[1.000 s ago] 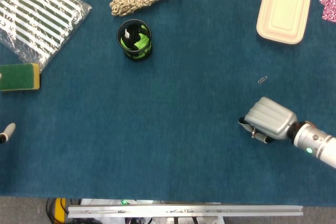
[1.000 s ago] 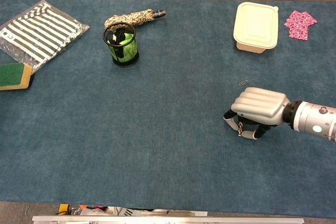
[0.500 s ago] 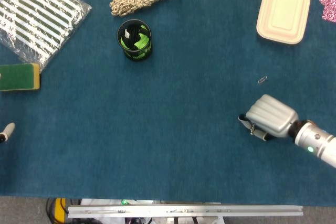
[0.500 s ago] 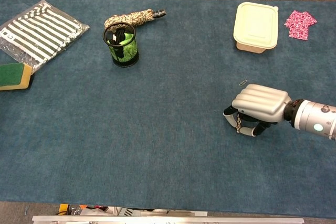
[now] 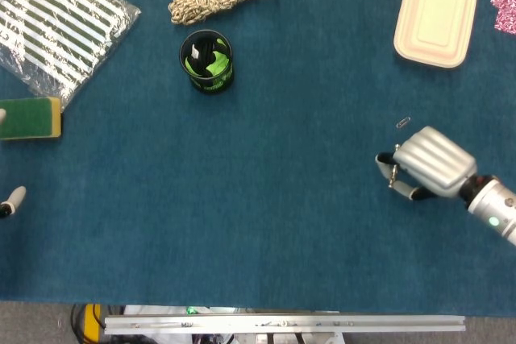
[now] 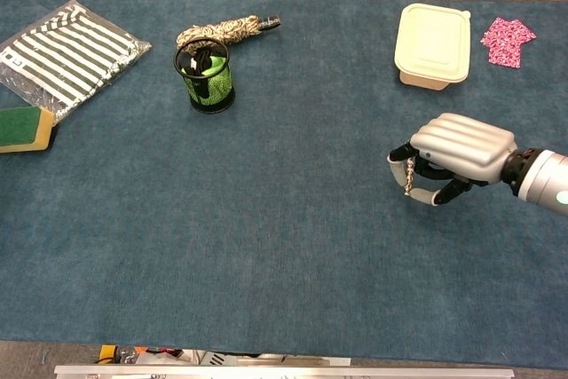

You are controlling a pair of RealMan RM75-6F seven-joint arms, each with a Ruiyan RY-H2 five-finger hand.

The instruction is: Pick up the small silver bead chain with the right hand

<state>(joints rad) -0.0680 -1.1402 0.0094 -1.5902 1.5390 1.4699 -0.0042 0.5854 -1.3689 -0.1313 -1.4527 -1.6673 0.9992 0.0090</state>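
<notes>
My right hand (image 6: 454, 155) hangs above the blue table at the right, its fingers curled in. It pinches the small silver bead chain (image 6: 408, 176), which dangles off the cloth from the fingertips. In the head view the same hand (image 5: 431, 164) shows with the chain (image 5: 393, 172) at its left edge. Only the tip of my left hand (image 5: 10, 201) shows, at the left edge of the head view; the rest is out of frame.
A small paper clip (image 5: 403, 122) lies just beyond the right hand. A cream lunch box (image 6: 432, 44) and a pink cloth (image 6: 508, 41) are at the back right. A green mesh cup (image 6: 205, 76), a rope bundle (image 6: 219, 31), a striped bag (image 6: 67, 56) and a sponge (image 6: 24, 127) stand at the left.
My right hand has risen from the table and shifted right, lifting the bead chain off the cloth. The left side has not moved.
</notes>
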